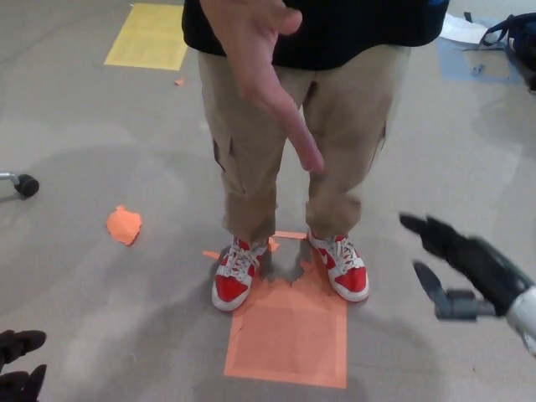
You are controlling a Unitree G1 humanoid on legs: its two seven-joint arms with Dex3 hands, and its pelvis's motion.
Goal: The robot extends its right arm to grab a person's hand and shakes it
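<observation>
**Ana:** Grey concrete floor (84,167) all round, with an orange square (289,335) taped under the person's red shoes (289,272) and a yellow square (151,33) further back. Where's the thing we care about?

**Ben:** Top centre of the head view. One person's hand (268,75) is offered, held out in front of the black shirt (360,29) and tan trousers (335,142), palm side-on, thumb up.

**Ana:** And the long axis?

**Ben:** It slopes from the wrist at upper left down to the fingertips at lower right, so the tips point roughly toward the robot's right side.

**Ana:** Which robot hand is nearer?

**Ben:** Clearly the right hand (461,260). It is raised at the right edge, fingers spread apart and holding nothing, thumb below. The offered hand lies up and to the left of it, well apart. No contact yet.

**Ana:** The other one?

**Ben:** The left hand (21,364) sits in the bottom left corner, mostly cut off. I cannot tell how it is set.

**Ana:** Count for me.

**Ben:** One person's hand showing, two robot hands, two shoes, three taped squares, one large orange scrap (124,224) and several small ones on the floor, one chair castor (25,184) at the left edge.

**Ana:** So the next move?

**Ben:** I'd judge the right arm must travel up and leftward, palm to palm along that slope.
</observation>
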